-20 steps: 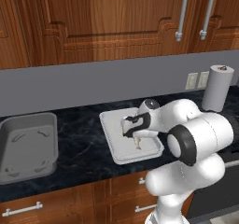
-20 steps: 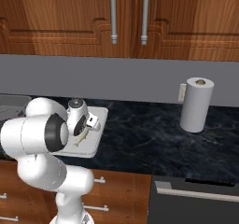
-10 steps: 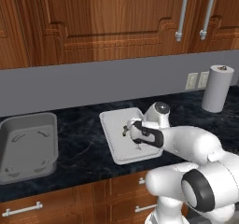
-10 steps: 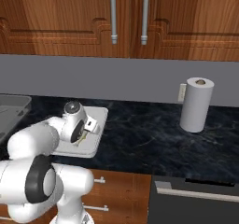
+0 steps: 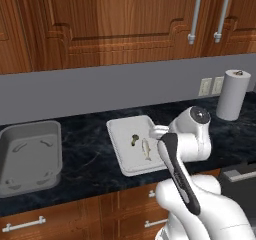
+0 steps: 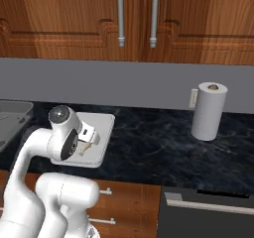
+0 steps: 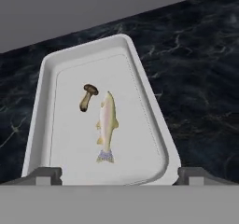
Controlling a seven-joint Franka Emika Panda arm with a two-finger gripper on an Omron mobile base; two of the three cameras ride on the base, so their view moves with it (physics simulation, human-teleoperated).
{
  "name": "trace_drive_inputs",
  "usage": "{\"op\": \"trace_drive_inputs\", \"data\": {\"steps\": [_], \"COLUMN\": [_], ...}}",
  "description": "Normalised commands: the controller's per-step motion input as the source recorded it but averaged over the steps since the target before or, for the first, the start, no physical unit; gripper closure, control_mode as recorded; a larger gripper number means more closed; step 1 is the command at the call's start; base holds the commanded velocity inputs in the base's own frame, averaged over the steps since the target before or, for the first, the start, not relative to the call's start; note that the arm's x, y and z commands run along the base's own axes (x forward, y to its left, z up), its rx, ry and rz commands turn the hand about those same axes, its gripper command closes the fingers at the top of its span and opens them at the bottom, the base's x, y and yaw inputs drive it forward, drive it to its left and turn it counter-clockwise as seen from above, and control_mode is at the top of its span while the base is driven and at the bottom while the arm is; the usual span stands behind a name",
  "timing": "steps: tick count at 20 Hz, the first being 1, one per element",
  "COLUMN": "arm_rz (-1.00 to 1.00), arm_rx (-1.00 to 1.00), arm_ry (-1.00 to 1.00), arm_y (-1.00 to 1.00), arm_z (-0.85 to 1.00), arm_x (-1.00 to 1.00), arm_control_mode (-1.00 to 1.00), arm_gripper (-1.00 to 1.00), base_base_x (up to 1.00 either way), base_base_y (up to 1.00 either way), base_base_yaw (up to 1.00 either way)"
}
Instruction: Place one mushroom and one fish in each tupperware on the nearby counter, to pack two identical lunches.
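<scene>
Lying side by side in the off-white tray (image 7: 154, 125), the pale fish (image 7: 107, 125) and olive-brown mushroom (image 7: 87, 96) sit on the black counter (image 7: 196, 87). The gripper (image 7: 119, 174) hangs above, fingers spread, holding nothing. A grey tub (image 5: 30, 156) sits apart.

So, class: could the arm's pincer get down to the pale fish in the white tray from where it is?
Probably yes: the pincer stands open above the tray, and nothing covers the fish; the mushroom lies beside it, apart.
</scene>
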Motion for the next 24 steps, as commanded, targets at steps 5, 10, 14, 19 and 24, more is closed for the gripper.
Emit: {"op": "trace_drive_inputs", "data": {"steps": [5,10,14,19,24], "arm_rz": [0.12,0.09,0.13,0.1,0.0], "arm_rx": [-0.09,-0.06,-0.01,0.0,0.0], "arm_ry": [0.0,0.0,-0.06,-0.1,0.0], "arm_y": [0.07,0.0,-0.04,-0.08,0.0], "arm_z": [0.97,0.81,0.21,0.03,0.0], "arm_x": [-1.0,-1.0,-1.0,-0.6,0.0], "arm_control_mode": [-1.0,-1.0,-1.0,1.0,1.0], "arm_gripper": [-1.0,-1.0,-1.0,-1.0,-1.0], "base_base_x": [0.0,0.0,0.0,-0.4,-1.0], "base_base_y": [0.0,0.0,0.0,-0.01,0.06], "base_base_yaw": [0.0,0.0,0.0,0.06,0.07]}}
